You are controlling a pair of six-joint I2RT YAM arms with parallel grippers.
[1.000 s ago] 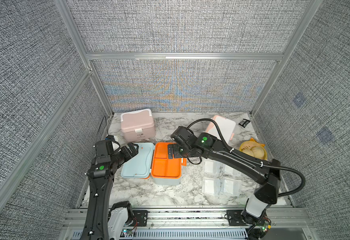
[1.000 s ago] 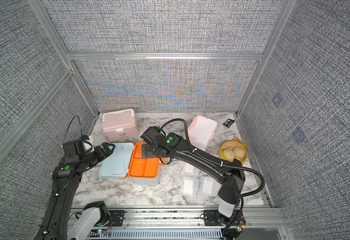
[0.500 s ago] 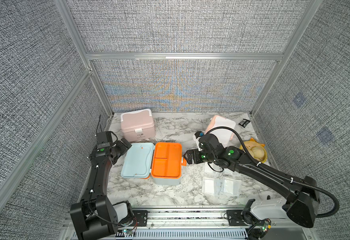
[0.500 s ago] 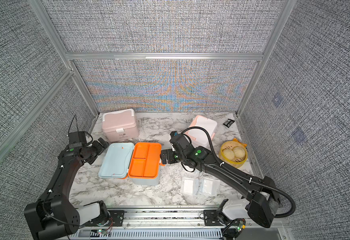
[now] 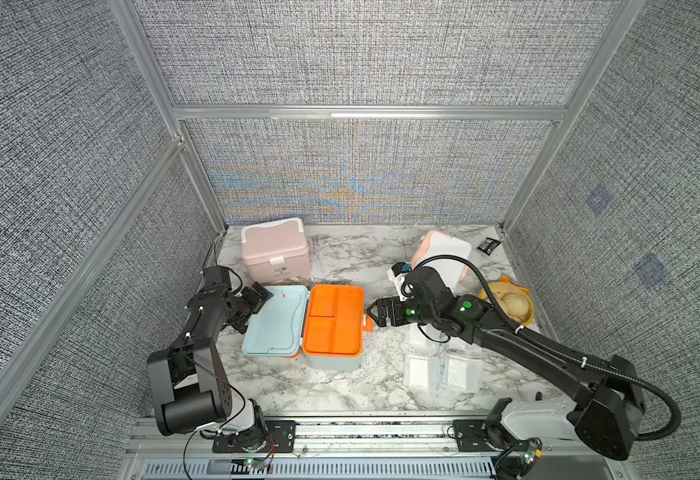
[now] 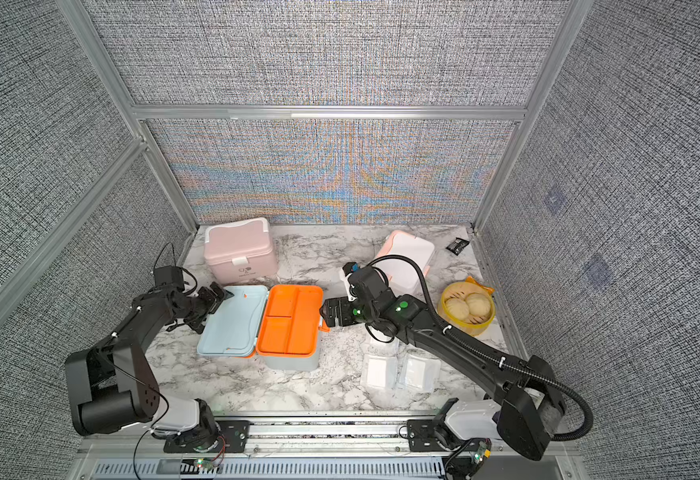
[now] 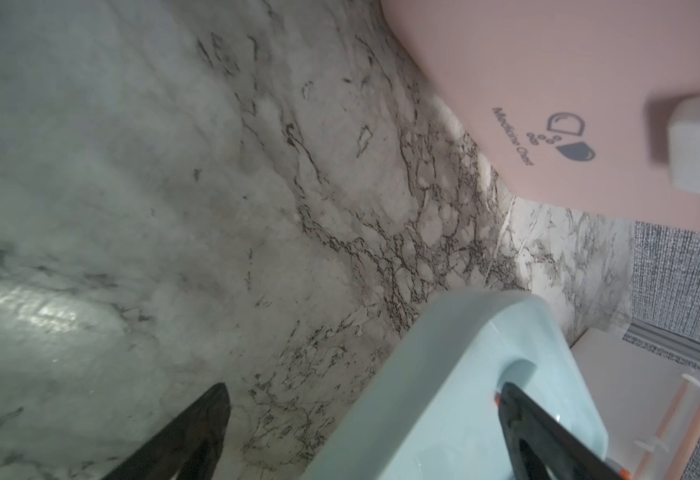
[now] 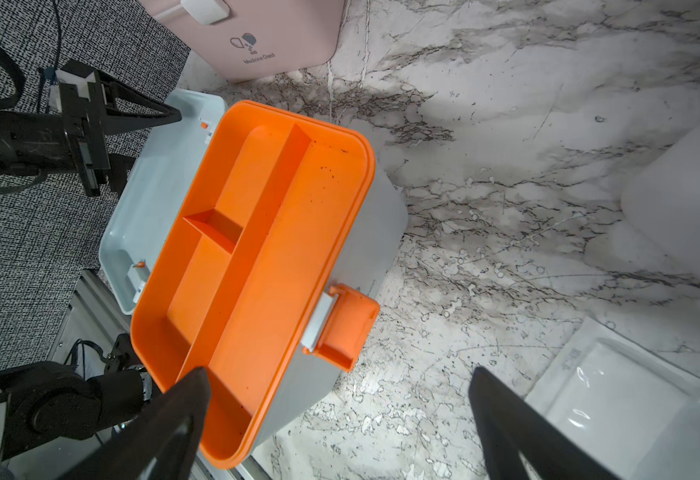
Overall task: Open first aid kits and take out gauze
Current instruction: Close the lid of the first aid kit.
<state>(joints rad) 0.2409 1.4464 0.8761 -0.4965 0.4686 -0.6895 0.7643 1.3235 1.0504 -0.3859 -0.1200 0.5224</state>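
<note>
The pale blue-and-orange first aid kit lies open mid-table, its blue lid flat to the left of its orange tray, which shows nothing inside. My left gripper stands open at the lid's far left corner; in the left wrist view one fingertip is over the lid, the other over marble. My right gripper is open and empty beside the kit's orange latch. The pink kit stands shut at the back. The white-and-peach kit is partly behind my right arm. Gauze packets lie front right.
A yellow basket with buns sits by the right wall, and a small black wrapper lies in the back right corner. Grey fabric walls close in three sides. A metal rail runs along the front edge.
My right gripper has drawn back from over the orange tray to the kit's right side by the latch. The left arm has folded down, its gripper staying near the lid's far left corner.
</note>
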